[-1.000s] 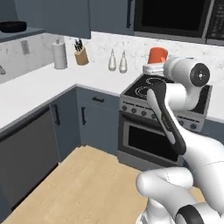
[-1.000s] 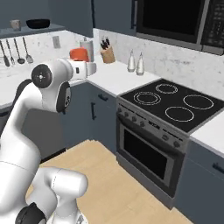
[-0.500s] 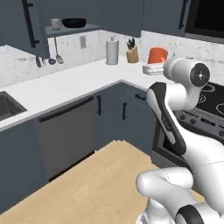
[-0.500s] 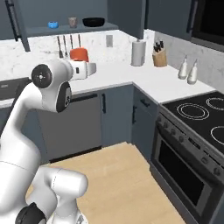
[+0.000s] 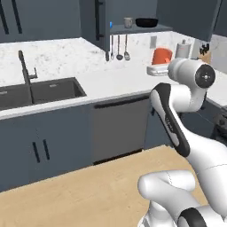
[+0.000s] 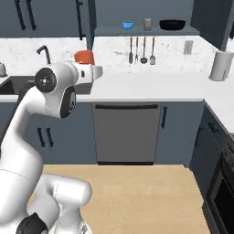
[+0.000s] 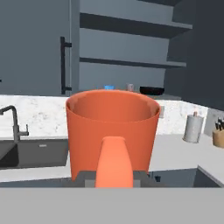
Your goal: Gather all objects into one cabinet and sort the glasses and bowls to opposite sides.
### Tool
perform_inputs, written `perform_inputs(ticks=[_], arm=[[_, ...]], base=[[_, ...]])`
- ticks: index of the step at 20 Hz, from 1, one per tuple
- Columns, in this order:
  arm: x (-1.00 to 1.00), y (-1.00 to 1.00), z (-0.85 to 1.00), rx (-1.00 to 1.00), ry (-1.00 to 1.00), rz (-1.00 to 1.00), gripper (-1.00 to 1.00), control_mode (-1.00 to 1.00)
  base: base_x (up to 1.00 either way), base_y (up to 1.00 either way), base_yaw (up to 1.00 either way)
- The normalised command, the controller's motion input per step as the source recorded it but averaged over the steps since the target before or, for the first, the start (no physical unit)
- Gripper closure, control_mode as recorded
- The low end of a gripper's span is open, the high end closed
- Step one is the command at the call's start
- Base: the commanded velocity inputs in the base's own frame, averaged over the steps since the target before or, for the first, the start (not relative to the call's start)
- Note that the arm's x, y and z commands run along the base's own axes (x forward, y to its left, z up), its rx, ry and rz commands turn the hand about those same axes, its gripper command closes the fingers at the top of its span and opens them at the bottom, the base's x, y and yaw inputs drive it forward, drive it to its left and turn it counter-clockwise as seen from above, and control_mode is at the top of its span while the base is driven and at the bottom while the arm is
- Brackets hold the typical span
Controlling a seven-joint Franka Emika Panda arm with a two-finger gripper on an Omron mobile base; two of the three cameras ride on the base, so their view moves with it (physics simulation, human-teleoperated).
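- Gripper [image 6: 91, 72]: you have its jaws pinched on the orange cup [image 7: 112, 130], held upright above the counter [image 6: 151, 87].
- Cabinet [image 6: 146, 31]: door open; you see the blue bowl [image 6: 127, 25], beige-grey cup [image 6: 147, 23] and black bowl [image 6: 172, 24] along its bottom shelf.

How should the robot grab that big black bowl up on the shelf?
Probably by its rim. The black bowl is wide and shallow, so the fingers could not span it. It sits upright in the open cabinet, right of the beige-grey cup, so come from the front, one finger inside.
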Motion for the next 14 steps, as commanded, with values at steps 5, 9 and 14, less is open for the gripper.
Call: perform_inputs(ticks=[5, 9, 14], arm=[[0.0, 0.0, 0.0, 0.0, 0.0, 0.0, 1.0, 1.0], [0.0, 0.0, 0.0, 0.0, 0.0, 0.0, 1.0, 1.0], [0.0, 0.0, 0.0, 0.0, 0.0, 0.0, 1.0, 1.0]], base=[[0.38, -0.48, 0.68], [0.29, -0.67, 0.46], [0.17, -0.84, 0.12]])
